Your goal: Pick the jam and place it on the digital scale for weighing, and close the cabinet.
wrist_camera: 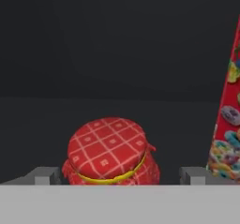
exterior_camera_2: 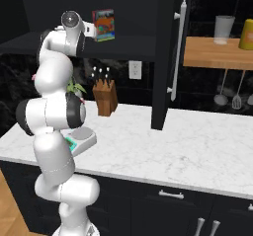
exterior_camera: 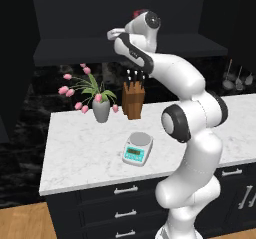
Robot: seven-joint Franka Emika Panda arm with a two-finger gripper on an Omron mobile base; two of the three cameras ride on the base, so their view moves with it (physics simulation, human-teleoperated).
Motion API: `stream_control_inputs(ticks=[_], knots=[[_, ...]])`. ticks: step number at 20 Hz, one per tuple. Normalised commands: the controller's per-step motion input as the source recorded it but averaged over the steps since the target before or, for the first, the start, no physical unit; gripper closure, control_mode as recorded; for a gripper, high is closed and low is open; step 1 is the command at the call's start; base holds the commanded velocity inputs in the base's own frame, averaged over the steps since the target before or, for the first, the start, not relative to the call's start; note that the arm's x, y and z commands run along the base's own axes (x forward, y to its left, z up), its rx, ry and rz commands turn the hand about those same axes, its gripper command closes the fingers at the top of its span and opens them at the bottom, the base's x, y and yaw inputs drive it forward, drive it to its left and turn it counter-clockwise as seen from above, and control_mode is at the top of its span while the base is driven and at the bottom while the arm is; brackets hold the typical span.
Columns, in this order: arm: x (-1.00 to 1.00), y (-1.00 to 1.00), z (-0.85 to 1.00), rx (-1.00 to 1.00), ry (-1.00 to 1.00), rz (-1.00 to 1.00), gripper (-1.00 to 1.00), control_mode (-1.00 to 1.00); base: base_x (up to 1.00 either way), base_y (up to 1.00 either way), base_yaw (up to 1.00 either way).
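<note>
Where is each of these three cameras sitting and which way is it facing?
Left base view: behind the arm on its left, looking forward and down at the counter, digital scale and knife block; the arm rises from lower right.
Right base view: behind on its right, facing the open cabinet; the arm rises from lower left.
Hand view: on the hand, looking along the tool at the jam beside a colourful box; the fingertips stand either side.
Both base views share scale and knife block.
</note>
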Motion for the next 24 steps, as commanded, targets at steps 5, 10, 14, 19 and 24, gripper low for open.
stream_control_inputs(ticks=[5, 10, 14, 19, 24], knots=[[0.11, 0.18, -0.08, -0.01, 0.0, 0.0, 1.0, -1.0, 0.0, 0.0, 0.0], [0.04, 0.13, -0.13, 0.0, 0.0, 0.0, 1.0, -1.0, 0.0, 0.0, 0.0], [-0.23, 0.0, -0.24, 0.0, -0.01, 0.0, 1.0, -1.0, 0.0, 0.0, 0.0], [-0.93, 0.0, -0.34, 0.04, -0.23, 0.0, 1.0, -1.0, 0.0, 0.0, 0.0], [-1.0, -0.11, 0.08, 0.12, -0.11, 0.01, 1.0, -1.0, 0.0, 0.0, 0.0]])
